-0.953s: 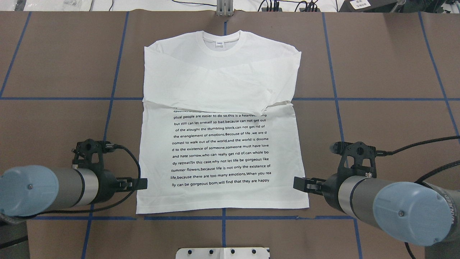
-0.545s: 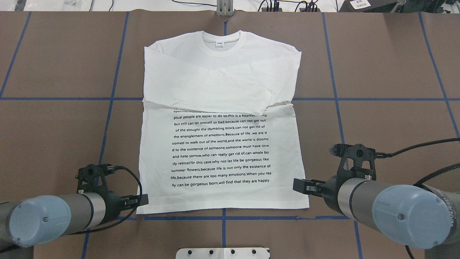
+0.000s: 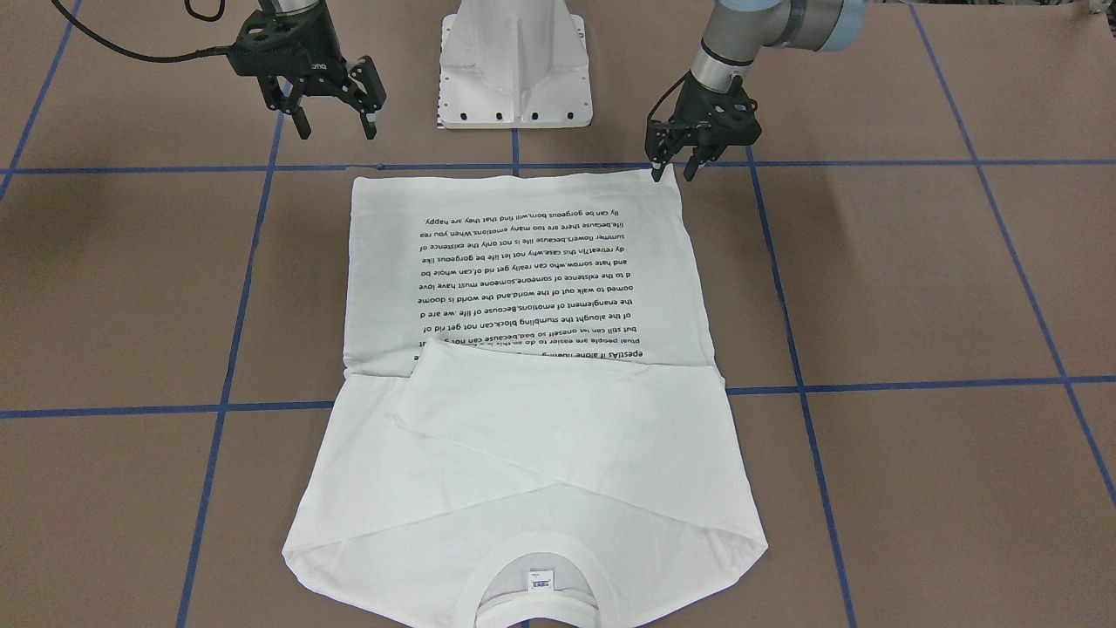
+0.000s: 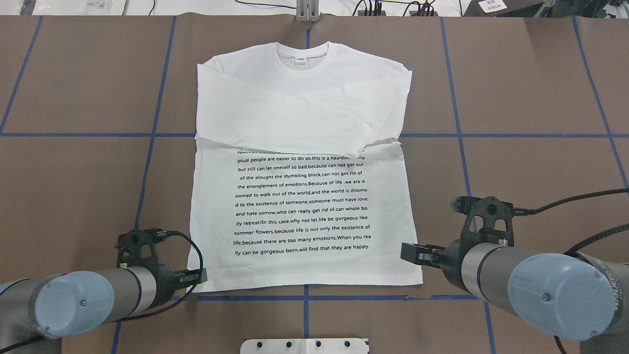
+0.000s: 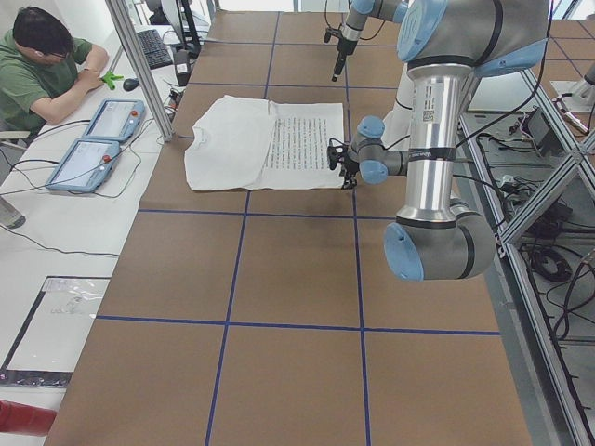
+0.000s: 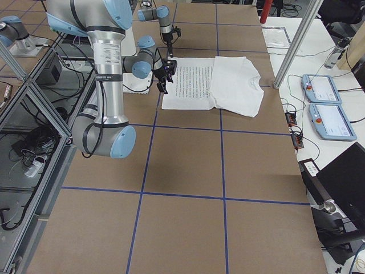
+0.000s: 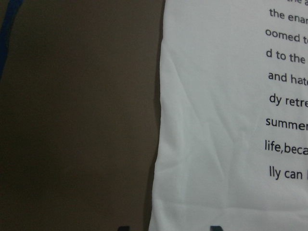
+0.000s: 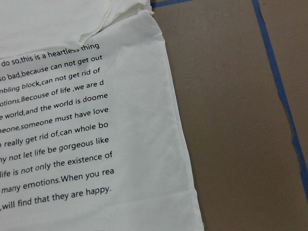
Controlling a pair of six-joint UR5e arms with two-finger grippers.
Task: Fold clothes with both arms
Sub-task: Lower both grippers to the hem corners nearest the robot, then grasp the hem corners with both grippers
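The white long-sleeved T-shirt (image 4: 304, 123) lies flat, printed text (image 4: 302, 204) facing up, both sleeves crossed over the chest below the collar (image 4: 302, 56). My left gripper (image 3: 671, 171) is open and low at the hem corner on my left, its fingers either side of that corner. The left wrist view shows the shirt's side edge (image 7: 161, 144) running down between the two fingertips at the frame's bottom. My right gripper (image 3: 336, 122) is open wide and hangs above the table just off the other hem corner, apart from the cloth. In the right wrist view the shirt (image 8: 96, 159) and the taped table beside it show.
The white pedestal base (image 3: 514, 70) stands close behind the hem. Blue tape lines (image 4: 304, 298) grid the brown table. A seated person (image 5: 46, 65) and two teach pendants (image 5: 102, 121) are beyond the table's far side, by an aluminium post (image 5: 139, 65).
My left arm has drawn back toward the base and in to the shirt's hem corner. The right arm and the shirt have barely moved.
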